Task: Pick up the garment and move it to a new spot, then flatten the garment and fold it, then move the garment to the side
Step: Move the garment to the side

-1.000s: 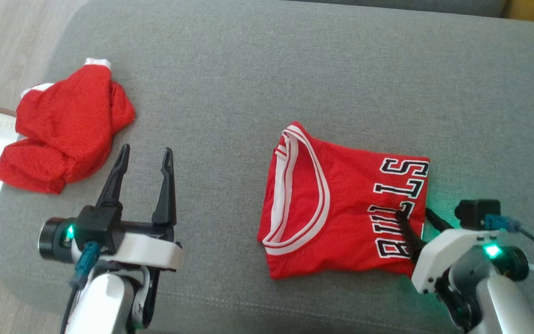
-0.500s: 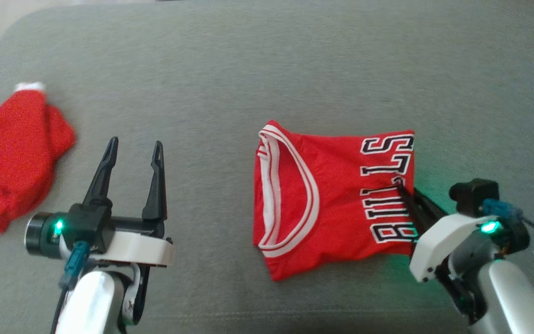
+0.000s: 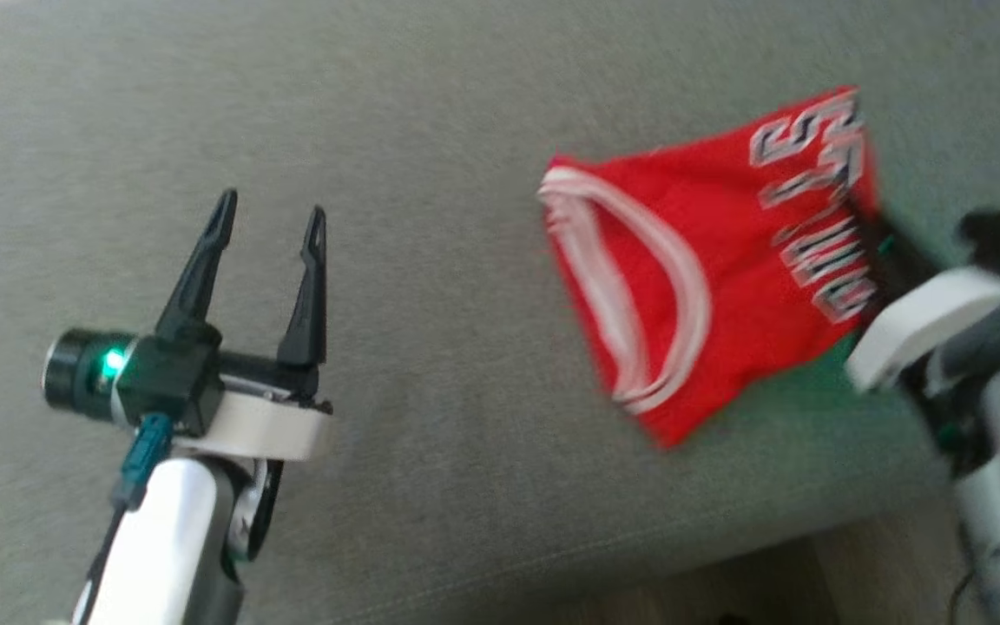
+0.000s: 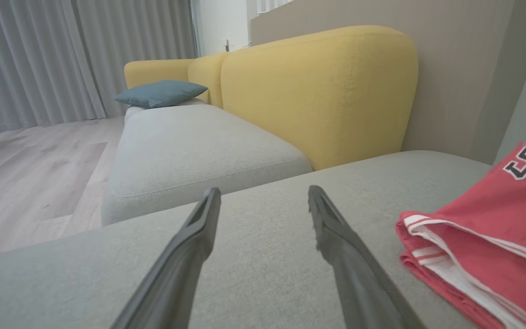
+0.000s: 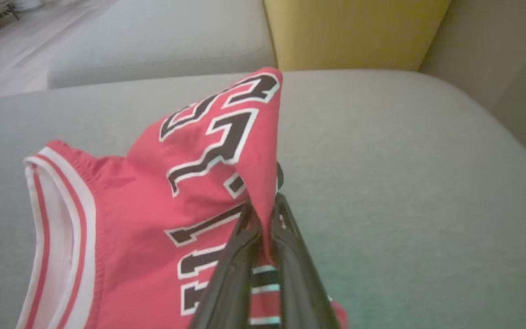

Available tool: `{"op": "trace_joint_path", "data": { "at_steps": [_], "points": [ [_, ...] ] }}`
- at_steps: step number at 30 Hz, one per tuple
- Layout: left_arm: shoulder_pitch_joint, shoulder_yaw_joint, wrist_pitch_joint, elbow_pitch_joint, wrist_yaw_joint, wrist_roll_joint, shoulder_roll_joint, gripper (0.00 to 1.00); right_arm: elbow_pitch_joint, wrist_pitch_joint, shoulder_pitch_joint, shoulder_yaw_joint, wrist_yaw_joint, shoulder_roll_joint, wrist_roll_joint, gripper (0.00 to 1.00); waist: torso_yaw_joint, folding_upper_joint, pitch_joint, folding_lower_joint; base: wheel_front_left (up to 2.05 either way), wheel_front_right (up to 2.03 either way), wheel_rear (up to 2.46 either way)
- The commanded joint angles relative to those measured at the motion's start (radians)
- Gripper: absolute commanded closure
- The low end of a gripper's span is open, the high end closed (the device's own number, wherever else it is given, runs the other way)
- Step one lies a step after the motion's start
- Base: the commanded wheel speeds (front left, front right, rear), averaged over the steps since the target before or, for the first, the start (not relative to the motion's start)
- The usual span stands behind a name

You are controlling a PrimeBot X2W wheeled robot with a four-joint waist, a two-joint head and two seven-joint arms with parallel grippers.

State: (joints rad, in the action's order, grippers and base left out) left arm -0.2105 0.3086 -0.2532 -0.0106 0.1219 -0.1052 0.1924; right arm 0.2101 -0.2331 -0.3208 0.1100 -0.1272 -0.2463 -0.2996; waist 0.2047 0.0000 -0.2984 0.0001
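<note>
On the grey cushion [image 3: 430, 130], right jaws pinch the red jersey [image 3: 726, 260].

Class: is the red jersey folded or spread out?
Folded: the red jersey shows stacked layers at its trimmed edge; the right hand pinches its lettered edge.

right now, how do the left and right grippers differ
The left gripper stands open; the right gripper is shut. The left gripper holds nothing, over bare grey cushion; the right gripper pinches the red jersey at its lettered edge. Both are dark and two-fingered.
</note>
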Motion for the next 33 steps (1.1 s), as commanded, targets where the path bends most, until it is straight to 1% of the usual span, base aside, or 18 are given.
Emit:
{"op": "trace_joint_path", "data": {
  "at_steps": [1, 2, 5, 7, 10, 16, 21, 29, 31, 32, 33],
  "points": [
    [-0.048, -0.031, -0.009, -0.037, -0.009, 0.017, 0.028, 0.0, -0.008, 0.025, -0.068, -0.019, -0.003, -0.041, -0.01, 1.0, 0.053, 0.0, -0.057, -0.0001, 0.0, 0.0, 0.0],
    [-0.048, -0.031, -0.009, -0.037, -0.009, 0.017, 0.028, 0.0, -0.008, 0.025, -0.068, -0.019, -0.003, -0.041, -0.01, 1.0, 0.053, 0.0, -0.057, -0.0001, 0.0, 0.0, 0.0],
    [-0.074, -0.019, -0.008, -0.041, -0.02, 0.027, 0.035, 0.0, 0.035, 0.052, -0.118, -0.067, -0.003, -0.071, -0.008, 1.0, 0.065, 0.0, -0.084, -0.0001, 0.0, 0.0, 0.0],
    [-0.099, -0.008, -0.005, -0.048, -0.028, 0.035, 0.039, 0.0, 0.055, 0.07, -0.151, -0.116, -0.003, -0.095, -0.01, 1.0, 0.07, 0.0, -0.11, -0.0001, 0.0, 0.0, 0.0],
    [-0.123, 0.004, -0.003, -0.056, -0.037, 0.04, 0.041, 0.0, 0.06, 0.081, -0.168, -0.175, -0.003, -0.107, -0.012, 1.0, 0.068, 0.0, -0.137, -0.0001, 0.0, 0.0, 0.0],
    [-0.167, 0.023, 0.0, -0.064, -0.048, 0.051, 0.043, 0.0, 0.05, 0.095, -0.181, -0.271, -0.003, -0.111, 0.007, 1.0, 0.058, 0.0, -0.198, -0.0001, 0.0, 0.0, 0.0],
    [-0.204, 0.038, 0.001, -0.065, -0.06, 0.057, 0.044, 0.0, 0.053, 0.116, -0.199, -0.348, -0.003, -0.106, 0.051, 1.0, 0.047, 0.0, -0.245, -0.0001, 0.0, 0.0, 0.0],
    [-0.245, 0.06, -0.004, -0.046, -0.073, 0.057, 0.037, 0.0, 0.076, 0.139, -0.209, -0.421, -0.003, -0.093, 0.087, 1.0, 0.019, 0.0, -0.274, -0.0001, 0.0, 0.0, 0.0],
    [-0.25, 0.064, -0.005, -0.04, -0.074, 0.055, 0.033, 0.0, 0.076, 0.134, -0.199, -0.443, -0.003, -0.079, 0.114, 0.52, 0.011, 0.0, -0.272, -0.0001, 0.0, 0.0, 0.0],
    [-0.251, 0.064, -0.005, -0.036, -0.074, 0.053, 0.031, 0.0, 0.074, 0.129, -0.191, -0.455, -0.003, -0.071, 0.13, 0.0, 0.007, 0.0, -0.268, -0.0001, 0.0, 0.0, 0.0],
    [-0.25, 0.065, -0.006, -0.033, -0.073, 0.05, 0.029, 0.0, 0.069, 0.129, -0.183, -0.469, -0.003, -0.064, 0.148, 0.0, 0.003, 0.0, -0.264, -0.0001, 0.0, 0.0, 0.0]
  ]
}}
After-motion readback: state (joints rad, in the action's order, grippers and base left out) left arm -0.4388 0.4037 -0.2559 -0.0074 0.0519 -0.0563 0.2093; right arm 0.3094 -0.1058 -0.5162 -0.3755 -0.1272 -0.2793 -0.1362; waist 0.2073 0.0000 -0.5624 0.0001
